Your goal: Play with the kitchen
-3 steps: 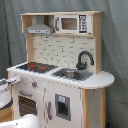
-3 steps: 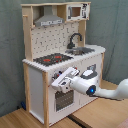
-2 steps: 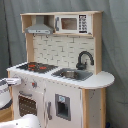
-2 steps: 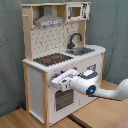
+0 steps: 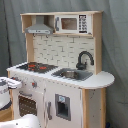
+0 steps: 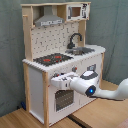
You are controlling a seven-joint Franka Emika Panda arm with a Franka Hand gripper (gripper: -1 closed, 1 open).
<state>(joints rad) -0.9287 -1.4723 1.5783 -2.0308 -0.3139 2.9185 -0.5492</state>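
1. A grey curtain [image 6: 112, 25] hangs behind everything, and pale wooden flooring [image 6: 30, 117] shows at the bottom of the second exterior view.
2. The kitchen [image 6: 62, 60] stands upright on that floor in front of the curtain. Its stovetop [image 6: 53, 59] with red burners lies beside the sink [image 6: 82, 50] and black faucet [image 6: 75, 39]. The grey hood [image 6: 49, 21] sits above and the windowed oven door [image 6: 64, 98] below.
3. The gripper [image 6: 56, 79] sits at the front panel just above the oven door, near the knobs [image 5: 34, 85]. I cannot tell whether its fingers are spread or pressed together, or whether it touches the panel.
4. The step looks like working a knob or the oven door. To do it well, approach square to the panel, close on only one control, and move it gently so the toy does not shift.
5. Against a second ago, the gripper has turned somewhat but has not moved along the panel. The kitchen has not moved.
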